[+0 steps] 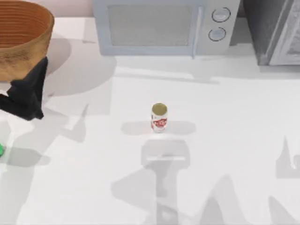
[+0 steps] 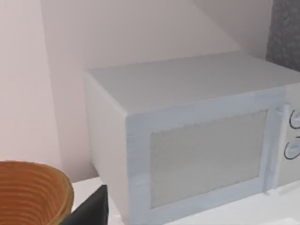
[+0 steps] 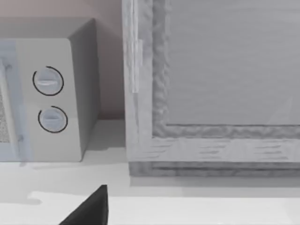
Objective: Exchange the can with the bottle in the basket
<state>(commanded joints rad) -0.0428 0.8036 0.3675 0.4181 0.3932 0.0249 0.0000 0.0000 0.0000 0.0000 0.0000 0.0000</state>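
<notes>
While the top view puts the can (image 1: 159, 117) mid-tabletop, untouched, the basket (image 1: 21, 40) holds the far-left corner, the left gripper (image 1: 26, 96) beside it; you cannot tell its jaws. Left wrist view: basket (image 2: 30, 192), microwave (image 2: 197, 140). Placing the can remains.

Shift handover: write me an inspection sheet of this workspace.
Surface: white table, shadowed, bare around the can.
Job's things: can upright mid-table; basket at far left corner; a green sliver at the left edge, possibly the bottle.
Clutter: nothing seen.
Grippers: left gripper just in front of the basket; right arm's dark part in its wrist view.
Cables: nothing seen.
Surroundings: microwave at the back; grey appliance to its right.
</notes>
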